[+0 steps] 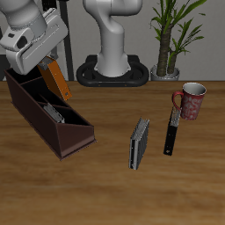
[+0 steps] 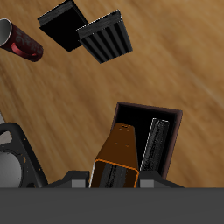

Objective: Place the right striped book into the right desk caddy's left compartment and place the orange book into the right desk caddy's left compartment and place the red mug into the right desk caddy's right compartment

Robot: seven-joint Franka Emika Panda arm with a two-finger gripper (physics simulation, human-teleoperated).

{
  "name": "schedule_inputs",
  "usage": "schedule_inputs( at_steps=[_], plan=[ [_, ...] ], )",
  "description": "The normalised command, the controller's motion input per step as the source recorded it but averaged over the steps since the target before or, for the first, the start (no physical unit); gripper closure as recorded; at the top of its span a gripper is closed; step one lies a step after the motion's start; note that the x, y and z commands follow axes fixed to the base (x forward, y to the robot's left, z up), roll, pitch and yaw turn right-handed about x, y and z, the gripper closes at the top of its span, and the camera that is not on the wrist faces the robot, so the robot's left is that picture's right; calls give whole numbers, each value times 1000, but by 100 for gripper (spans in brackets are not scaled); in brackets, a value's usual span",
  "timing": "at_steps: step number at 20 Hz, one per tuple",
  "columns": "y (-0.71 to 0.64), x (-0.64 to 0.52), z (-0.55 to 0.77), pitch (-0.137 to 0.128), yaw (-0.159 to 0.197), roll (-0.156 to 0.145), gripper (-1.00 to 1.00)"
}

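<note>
My gripper (image 1: 51,65) is shut on the orange book (image 1: 59,79) and holds it tilted just above the right desk caddy (image 1: 61,139), over its long low section. In the wrist view the orange book (image 2: 118,150) hangs from the gripper (image 2: 114,179) over the caddy's open top (image 2: 171,112). The light striped book (image 1: 54,112) stands inside that low section; it also shows in the wrist view (image 2: 157,143). The red mug (image 1: 192,100) stands upright far across the table, and shows in the wrist view (image 2: 24,42).
A darker grey striped book (image 1: 139,143) and a thin black book (image 1: 171,133) stand mid-table between the caddy and the mug. Both show in the wrist view (image 2: 107,37) (image 2: 61,24). The robot base (image 1: 112,68) and a potted plant (image 1: 167,53) stand at the back.
</note>
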Motion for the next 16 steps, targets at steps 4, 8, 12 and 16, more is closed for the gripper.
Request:
schedule_inputs(
  at_steps=[4, 8, 12, 16],
  plan=[
    [-63, 102, -120, 3, -16, -29, 100],
    [13, 109, -174, 18, -27, -24, 100],
    [28, 62, -121, 24, -33, -7, 100],
    [20, 92, -132, 11, -12, -10, 100]
  ],
)
